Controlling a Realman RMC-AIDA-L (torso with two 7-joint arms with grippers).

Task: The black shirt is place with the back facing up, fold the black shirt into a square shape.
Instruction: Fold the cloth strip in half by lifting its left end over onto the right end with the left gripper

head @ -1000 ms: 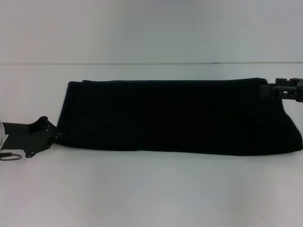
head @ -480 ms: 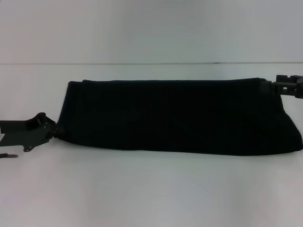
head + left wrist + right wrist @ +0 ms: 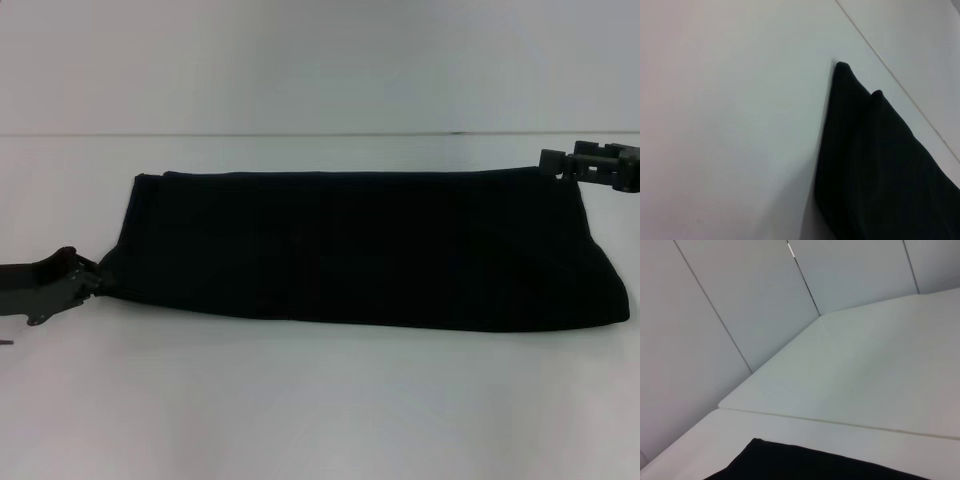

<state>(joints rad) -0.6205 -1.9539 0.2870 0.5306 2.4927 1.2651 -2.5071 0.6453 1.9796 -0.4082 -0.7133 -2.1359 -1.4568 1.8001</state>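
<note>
Lying across the middle of the white table point(image 3: 320, 400), the black shirt point(image 3: 370, 250) is folded into a long band. Its near-left corner is met by the left gripper point(image 3: 88, 280), and the right gripper is raised well above its far-right corner; the left fingers are nearly closed, the state of the right ones cannot be told.

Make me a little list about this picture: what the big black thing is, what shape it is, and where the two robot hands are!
thing: soft black shirt, plain side up
shape: folded into a long wide band, not yet a square
lies on: flat white table
left gripper: at the band's near left corner
right gripper: at the band's far right corner, lifted well above the cloth
lettering: none showing
</note>
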